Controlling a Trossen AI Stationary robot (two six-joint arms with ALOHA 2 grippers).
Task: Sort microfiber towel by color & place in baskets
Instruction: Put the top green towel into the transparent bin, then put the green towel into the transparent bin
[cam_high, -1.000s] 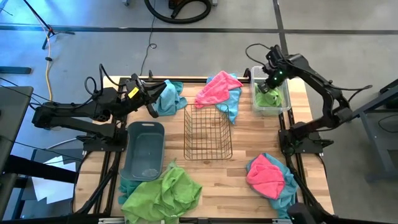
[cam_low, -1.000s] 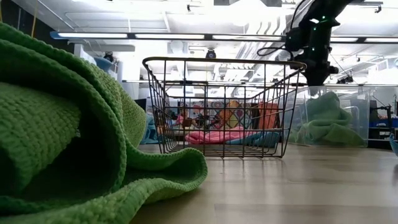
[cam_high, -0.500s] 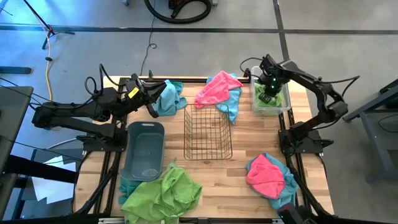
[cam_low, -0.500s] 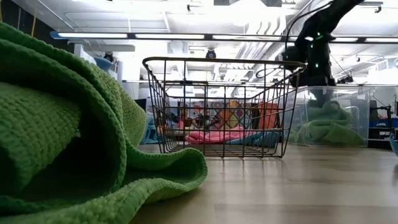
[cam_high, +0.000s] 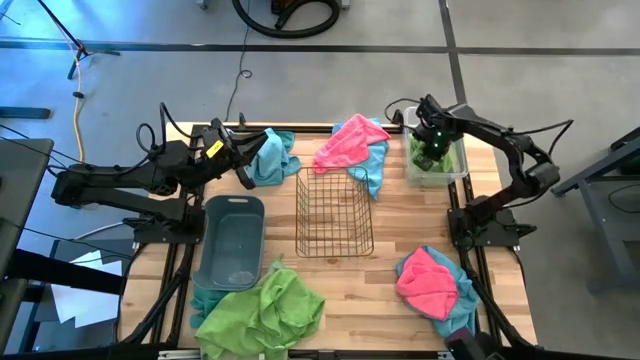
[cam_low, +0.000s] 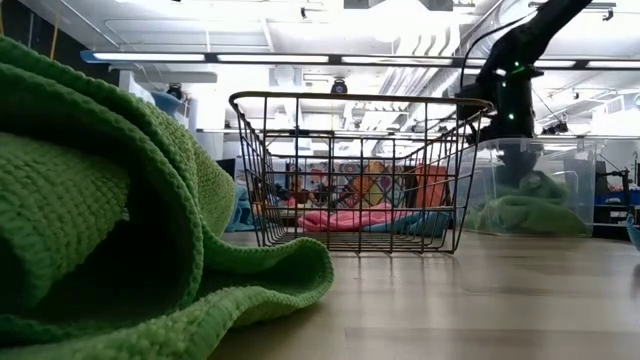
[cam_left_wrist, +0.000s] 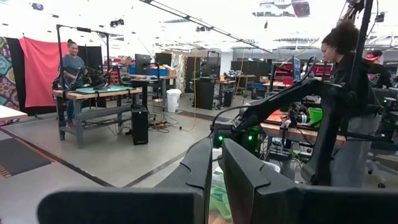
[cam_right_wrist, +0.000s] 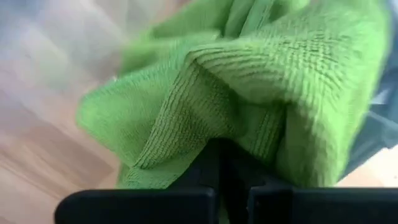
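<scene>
My left gripper hangs over the table's far left part, beside a teal towel. In my left wrist view the two fingers stand almost together with only a thin slit between them, and I see nothing pinched there. A small yellow label sits on that wrist, but I cannot read any writing on it.

Nearer to me on that side lies the grey tub, with a green towel heap at its near end. In the middle stands the wire basket. Beyond it a pink towel lies over another teal one.

On the far right sits the clear bin, holding a green towel. My right gripper is down inside the bin, its jaws closed. The right wrist view shows green cloth bunched just past my fingers, pressed against them; I cannot tell whether a fold is caught between them.

At the near right a second pink towel lies on a teal one.
</scene>
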